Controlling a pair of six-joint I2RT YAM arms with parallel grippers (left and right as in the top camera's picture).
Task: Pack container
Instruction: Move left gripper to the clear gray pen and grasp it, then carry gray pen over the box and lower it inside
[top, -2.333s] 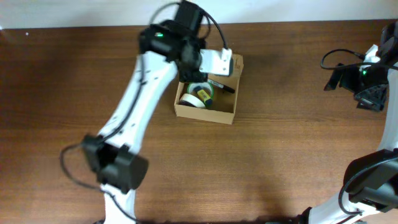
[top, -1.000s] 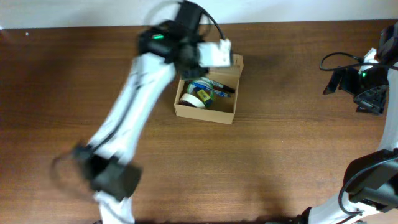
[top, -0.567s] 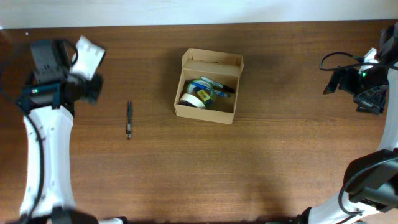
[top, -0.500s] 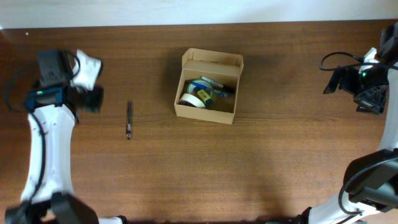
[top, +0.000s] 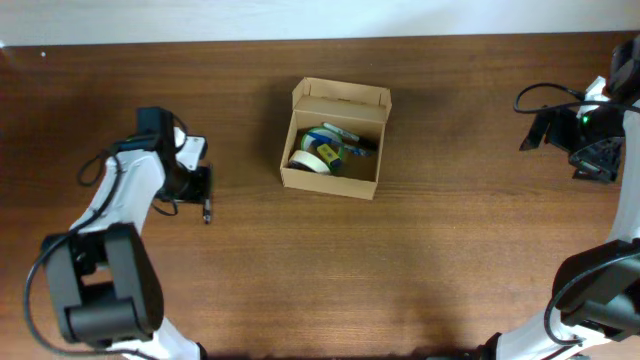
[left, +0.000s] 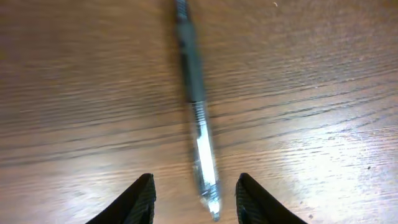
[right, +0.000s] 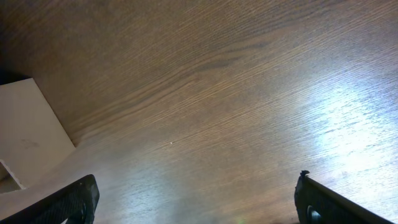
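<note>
Straddles the dark slim plastic pen (left: 189, 81) on the brown wooden table (top: 400, 280) with the empty, half-spread left gripper (left: 194, 205), evidently for a cross-barrel pinch, at 9 o'clock of the open tan cardboard container (top: 330, 187); holds the right gripper (right: 196, 208) wide open, empty, clear at 3 o'clock.

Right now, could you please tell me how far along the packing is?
Done: a tape roll and markers lie in the open container. In hand: the left end effector is open astride a pen on the table. Left: grip it, box it, probably close the lid.
</note>
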